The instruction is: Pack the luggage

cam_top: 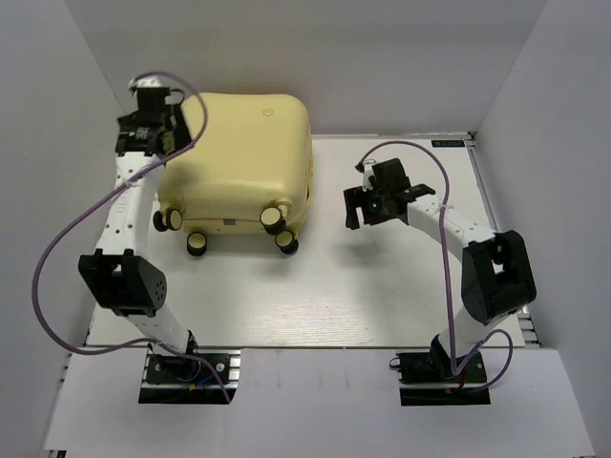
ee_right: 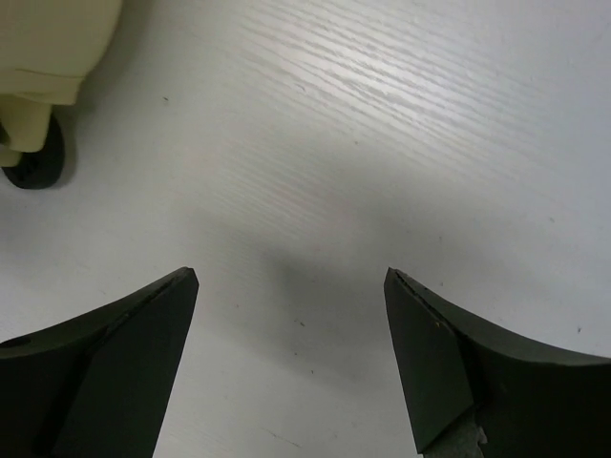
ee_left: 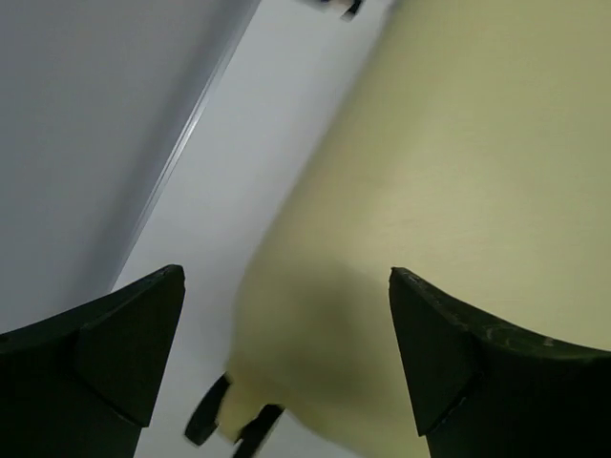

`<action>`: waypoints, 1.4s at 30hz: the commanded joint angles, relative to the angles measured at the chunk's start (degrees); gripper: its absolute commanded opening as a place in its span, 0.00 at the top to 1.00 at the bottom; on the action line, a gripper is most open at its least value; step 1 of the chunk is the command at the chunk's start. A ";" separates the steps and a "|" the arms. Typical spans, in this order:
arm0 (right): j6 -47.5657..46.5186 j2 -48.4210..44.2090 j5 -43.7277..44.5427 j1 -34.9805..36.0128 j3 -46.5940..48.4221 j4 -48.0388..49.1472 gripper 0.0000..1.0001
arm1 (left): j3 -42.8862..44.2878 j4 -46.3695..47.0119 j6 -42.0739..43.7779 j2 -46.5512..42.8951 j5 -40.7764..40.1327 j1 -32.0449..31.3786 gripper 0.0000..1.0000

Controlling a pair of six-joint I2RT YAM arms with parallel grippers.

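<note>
Luggage [cam_top: 243, 162] lies flat at the far left of the table [cam_top: 382, 296], the pale yellow shell looks shut, and its wheels [cam_top: 277, 218] point back toward our bases. No lining shows, and we see no handle or zip pull in any view, so we can't say which side they're on. Left gripper [ee_left: 286, 277] hovers at the case's far-left corner with its jaws wide apart and nothing between them; the wrist view shows only the rounded shell flank and a wheel below. Right gripper [ee_right: 291, 277] hangs over bare tabletop just right of the case, jaws also apart and empty, with one wheel at the edge of its view. Handling call: the shell is rigid and smooth, so we expect it to be slippery under the pads, with no give to bite into. It is far too broad to span with either jaw, so a grab across the body is out. It's probably light for its bulk if empty, and likely to skate on the table when pushed from one side. The best holds we can see are a wheel stem or the lip along the seam. We'd brace with one arm while the other pries or pulls. Rounded corners will shed a pinch, so we avoid them.
</note>
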 commanded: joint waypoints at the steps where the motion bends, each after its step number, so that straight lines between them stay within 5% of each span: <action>1: -1.62 3.77 -2.00 0.47 8.27 -0.89 0.16 | -5.73 -8.67 -7.14 -6.37 1.83 3.76 0.03; 2: -1.27 5.00 -1.47 0.29 9.08 -1.15 0.16 | -7.05 -8.23 -8.27 -6.81 2.97 9.95 0.05; 7: 1.19 9.57 -0.94 0.21 15.76 -0.10 0.18 | -7.33 -10.68 -10.66 -2.53 5.51 16.24 0.12; 10: 1.46 13.18 -3.30 0.47 19.62 0.77 0.24 | -7.06 -10.42 -9.78 4.05 7.37 17.47 0.17; 11: 1.64 14.84 -3.92 0.21 20.50 1.39 0.30 | -7.06 -10.42 -9.87 5.13 8.24 18.00 0.24; 16: 3.04 20.21 -6.48 0.47 26.30 1.93 0.32 | -6.18 -11.82 -11.80 12.42 16.49 19.59 0.47; 24: 4.28 23.73 -8.15 0.47 30.09 1.13 0.30 | -23.89 -2.26 -12.24 9.29 34.34 18.45 0.65; 35: 3.04 17.49 -2.89 -1.81 24.47 0.08 0.24 | -43.36 5.76 -7.59 -7.95 40.33 0.97 0.67; 38: 3.57 14.69 1.94 -3.30 22.54 -1.68 0.20 | -44.68 6.72 -6.79 -9.45 40.77 -7.98 0.67; 42: 3.92 12.22 19.29 -7.95 21.22 -5.01 0.11 | -44.77 8.82 -5.57 -9.10 46.02 -18.35 0.67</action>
